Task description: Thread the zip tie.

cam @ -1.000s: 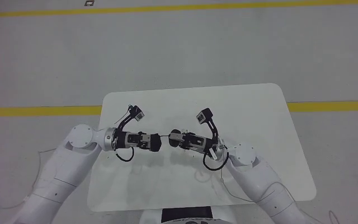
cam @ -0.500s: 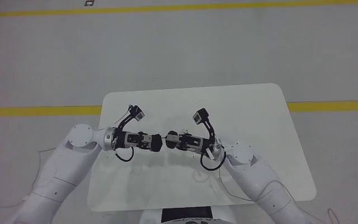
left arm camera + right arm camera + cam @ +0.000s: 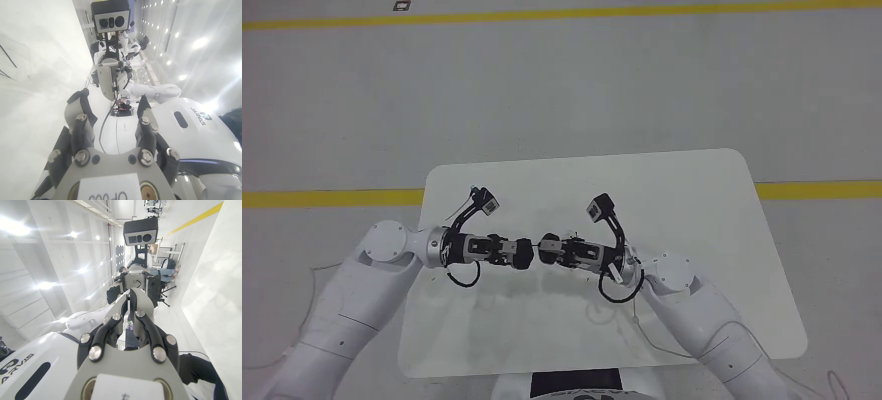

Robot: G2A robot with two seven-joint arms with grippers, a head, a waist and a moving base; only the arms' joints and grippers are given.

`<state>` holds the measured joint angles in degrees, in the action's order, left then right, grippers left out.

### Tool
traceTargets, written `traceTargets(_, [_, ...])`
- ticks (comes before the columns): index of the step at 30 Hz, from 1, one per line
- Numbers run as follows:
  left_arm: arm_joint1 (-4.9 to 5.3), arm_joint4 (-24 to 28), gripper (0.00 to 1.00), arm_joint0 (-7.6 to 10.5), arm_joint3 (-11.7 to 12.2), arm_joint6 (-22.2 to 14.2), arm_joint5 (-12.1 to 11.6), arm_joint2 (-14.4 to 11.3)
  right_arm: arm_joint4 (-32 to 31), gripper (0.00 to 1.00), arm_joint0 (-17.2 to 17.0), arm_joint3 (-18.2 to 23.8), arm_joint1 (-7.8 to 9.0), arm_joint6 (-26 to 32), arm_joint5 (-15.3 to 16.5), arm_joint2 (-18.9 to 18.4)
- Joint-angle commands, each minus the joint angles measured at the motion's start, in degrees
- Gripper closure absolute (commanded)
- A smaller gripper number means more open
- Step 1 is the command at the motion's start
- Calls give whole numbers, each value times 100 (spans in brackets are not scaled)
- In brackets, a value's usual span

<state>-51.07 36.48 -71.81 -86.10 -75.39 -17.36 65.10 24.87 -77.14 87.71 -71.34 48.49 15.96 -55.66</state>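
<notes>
Both arms hover over the middle of the white table (image 3: 692, 200), facing each other nose to nose. The zip tie (image 3: 535, 243) is a thin dark strap bridging the small gap between them. My right gripper (image 3: 132, 292) is shut on the ribbed zip tie (image 3: 132, 308), which runs out past its fingertips toward the left gripper (image 3: 523, 252). In the left wrist view my left gripper (image 3: 113, 96) is open with fingers wide apart. The strap (image 3: 105, 119) curves through that gap, coming from the right gripper (image 3: 547, 245) opposite. I cannot tell whether the strap touches either left finger.
The rounded white tabletop has bare room on every side of the grippers, most of it toward the right edge (image 3: 762, 230). Grey floor with yellow lines (image 3: 822, 189) surrounds it.
The right gripper has moved slightly left toward the left gripper, narrowing the gap between them. Over the last half second both arms hold almost still.
</notes>
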Motion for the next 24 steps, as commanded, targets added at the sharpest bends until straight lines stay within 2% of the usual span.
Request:
traceTargets(1, [3, -12, 51, -5, 3, 8, 2, -3, -19, 100, 0, -11, 4, -4, -23, -4])
traceTargets(24, [34, -143, 69, -13, -27, 145, 43, -52, -204, 100, 51, -60, 17, -32, -207, 109])
